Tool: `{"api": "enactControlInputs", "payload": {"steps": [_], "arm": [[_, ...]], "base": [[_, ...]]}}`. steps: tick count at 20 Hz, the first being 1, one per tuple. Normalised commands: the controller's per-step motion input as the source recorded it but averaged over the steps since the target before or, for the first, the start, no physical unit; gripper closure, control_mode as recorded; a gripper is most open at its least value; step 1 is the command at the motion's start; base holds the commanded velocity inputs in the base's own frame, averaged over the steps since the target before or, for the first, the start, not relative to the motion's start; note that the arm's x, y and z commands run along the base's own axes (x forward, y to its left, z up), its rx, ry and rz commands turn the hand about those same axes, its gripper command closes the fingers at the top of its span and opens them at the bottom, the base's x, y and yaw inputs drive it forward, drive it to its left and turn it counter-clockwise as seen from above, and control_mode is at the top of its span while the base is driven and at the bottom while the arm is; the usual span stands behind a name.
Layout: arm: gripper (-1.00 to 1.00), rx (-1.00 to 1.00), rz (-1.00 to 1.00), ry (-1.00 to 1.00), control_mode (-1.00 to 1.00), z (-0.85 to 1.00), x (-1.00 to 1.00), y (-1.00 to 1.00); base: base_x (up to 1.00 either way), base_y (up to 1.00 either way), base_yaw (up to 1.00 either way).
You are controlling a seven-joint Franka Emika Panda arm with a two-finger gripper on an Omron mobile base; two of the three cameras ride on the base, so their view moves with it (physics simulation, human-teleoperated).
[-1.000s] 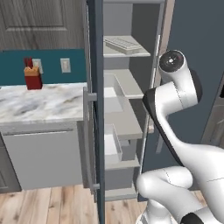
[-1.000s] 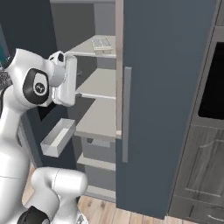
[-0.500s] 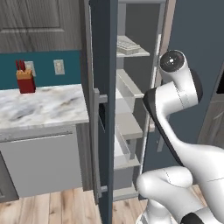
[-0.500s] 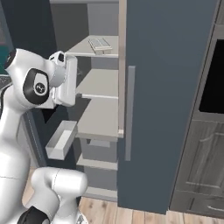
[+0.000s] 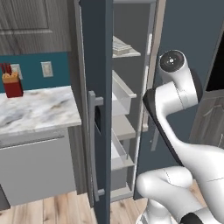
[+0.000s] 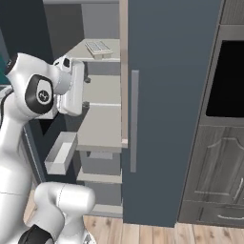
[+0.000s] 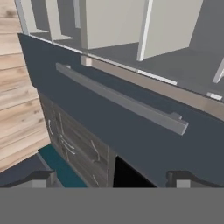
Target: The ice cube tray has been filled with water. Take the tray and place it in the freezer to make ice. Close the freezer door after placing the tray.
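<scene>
The ice cube tray lies on the freezer's top shelf, at 11 o'clock in the right base view. The freezer door stands partly open, its edge hiding the shelves' left side. A marble counter holds a red box. The hand view shows the fingers spread, empty, facing the other door's handle.

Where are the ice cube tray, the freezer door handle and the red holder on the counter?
ice cube tray [image 6: 98, 48]: right base view, middle of its grid.
freezer door handle [image 5: 92, 144]: left base view, mid bar.
red holder [image 5: 13, 86]: left base view, front face.
</scene>
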Motion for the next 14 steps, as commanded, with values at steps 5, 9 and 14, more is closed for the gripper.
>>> {"api": "enactControlInputs", "payload": {"steps": [5,9,14], "arm": [[-1.0,0.0,-0.01,0.0,-1.0,0.0,0.02,0.05],[-1.0,0.0,0.0,0.0,-1.0,0.0,0.05,0.04],[-1.0,0.0,0.0,0.0,-1.0,0.0,0.0,0.0]], "base": [[0.0,0.18,-0.11],[0.0,0.0,0.0],[0.0,0.0,0.0]]}}
